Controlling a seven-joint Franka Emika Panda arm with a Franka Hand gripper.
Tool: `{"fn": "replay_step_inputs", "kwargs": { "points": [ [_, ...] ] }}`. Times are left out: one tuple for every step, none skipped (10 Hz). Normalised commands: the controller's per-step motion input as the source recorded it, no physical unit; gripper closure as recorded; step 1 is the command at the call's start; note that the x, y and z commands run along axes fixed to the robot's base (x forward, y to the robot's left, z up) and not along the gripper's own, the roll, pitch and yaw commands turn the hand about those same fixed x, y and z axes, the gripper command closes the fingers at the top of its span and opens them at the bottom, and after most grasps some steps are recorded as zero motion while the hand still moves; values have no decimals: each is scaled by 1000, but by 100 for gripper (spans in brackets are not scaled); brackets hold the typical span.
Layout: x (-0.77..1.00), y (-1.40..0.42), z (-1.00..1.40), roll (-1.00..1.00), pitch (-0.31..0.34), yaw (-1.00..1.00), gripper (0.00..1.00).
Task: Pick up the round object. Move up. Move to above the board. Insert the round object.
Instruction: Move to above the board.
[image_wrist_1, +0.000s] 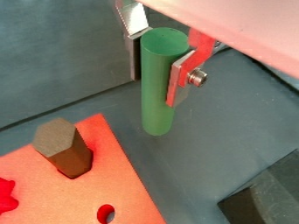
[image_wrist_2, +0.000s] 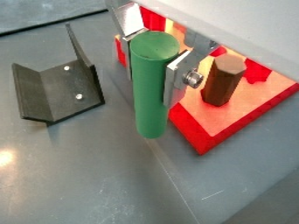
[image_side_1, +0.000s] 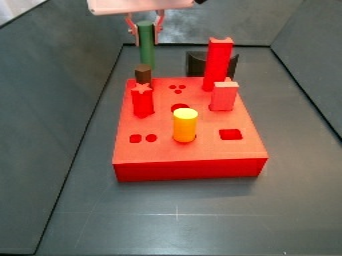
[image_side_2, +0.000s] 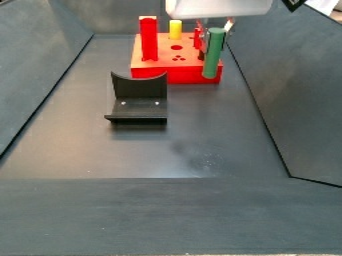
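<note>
My gripper is shut on the round object, a slim green cylinder peg held upright by its upper part between the silver fingers. The peg hangs above the grey floor, just off the edge of the board, a flat red block with holes. Both side views show the gripper holding the green peg beside the board. It also shows in a wrist view next to the board.
A dark brown hexagonal peg stands on the board near the green peg. A yellow cylinder, a red star peg and tall red blocks also stand there. The fixture sits on the floor nearby.
</note>
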Motion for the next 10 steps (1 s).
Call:
{"fn": "replay_step_inputs", "kwargs": {
  "points": [
    [-175, -121, 1000, 172, -76, 66, 100],
    [-176, -113, 1000, 174, -75, 64, 100],
    [-166, -105, 1000, 173, -58, 53, 100],
    [-154, -100, 1000, 173, -22, 45, 100],
    [-142, -95, 1000, 173, 6, 41, 100],
    [-137, -91, 1000, 169, 15, 38, 100],
    [-129, -85, 1000, 163, 17, 36, 100],
    [-118, -78, 1000, 155, 21, 36, 100],
    [-105, -73, 1000, 142, 32, 34, 100],
    [-80, -62, 1000, 126, 50, 32, 100]
  ]
}}
